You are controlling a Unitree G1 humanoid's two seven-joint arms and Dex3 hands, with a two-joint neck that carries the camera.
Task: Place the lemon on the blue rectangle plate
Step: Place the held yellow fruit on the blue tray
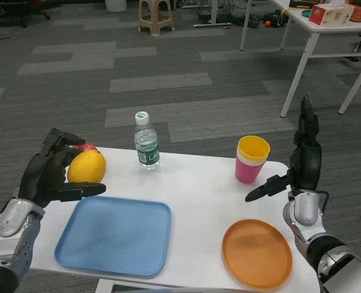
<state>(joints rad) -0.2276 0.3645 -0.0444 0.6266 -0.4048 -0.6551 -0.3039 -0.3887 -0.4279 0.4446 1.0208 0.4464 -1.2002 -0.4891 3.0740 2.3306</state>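
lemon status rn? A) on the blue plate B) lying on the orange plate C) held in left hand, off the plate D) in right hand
C: the left hand grips the lemon beyond the far left corner of the blue plate, which holds nothing; the right hand is open with nothing in it.

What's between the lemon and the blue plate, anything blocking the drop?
Nothing visible. The left hand holds the lemon just beyond the blue plate's far-left corner, and the plate is bare. The water bottle stands off to the right.
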